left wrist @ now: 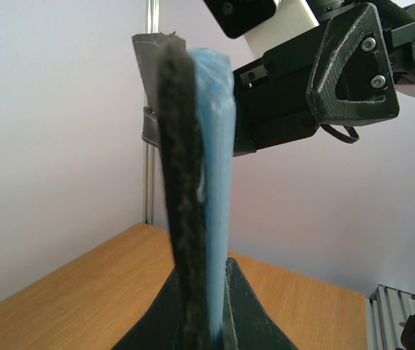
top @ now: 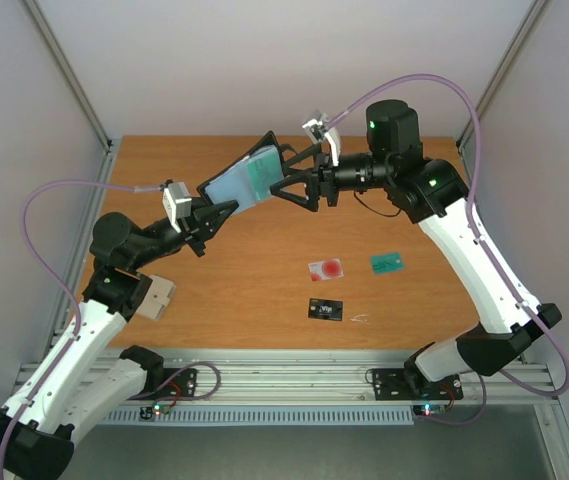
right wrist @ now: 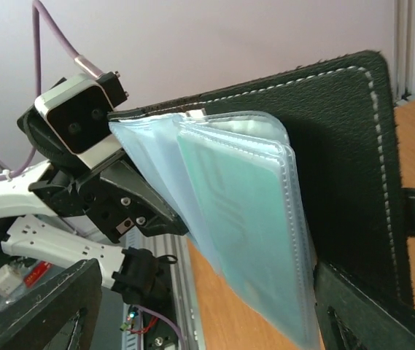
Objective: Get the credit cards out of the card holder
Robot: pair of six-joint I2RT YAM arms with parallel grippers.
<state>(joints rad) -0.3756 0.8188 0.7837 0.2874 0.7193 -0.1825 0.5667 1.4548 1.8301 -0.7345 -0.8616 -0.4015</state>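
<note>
My left gripper is shut on the near end of the card holder and holds it up above the table's back half. In the left wrist view the holder stands edge-on, black cover beside pale blue sleeves. A teal credit card sits in a clear sleeve against the black cover. My right gripper is open at the holder's far end, its fingers wide on either side of the sleeves. Three cards lie on the table: whitish with a red spot, teal and black.
A beige block sits by my left arm near the table's left front. A small thin wire piece lies right of the black card. Frame posts stand at the table's back corners, and an aluminium rail runs along the near edge.
</note>
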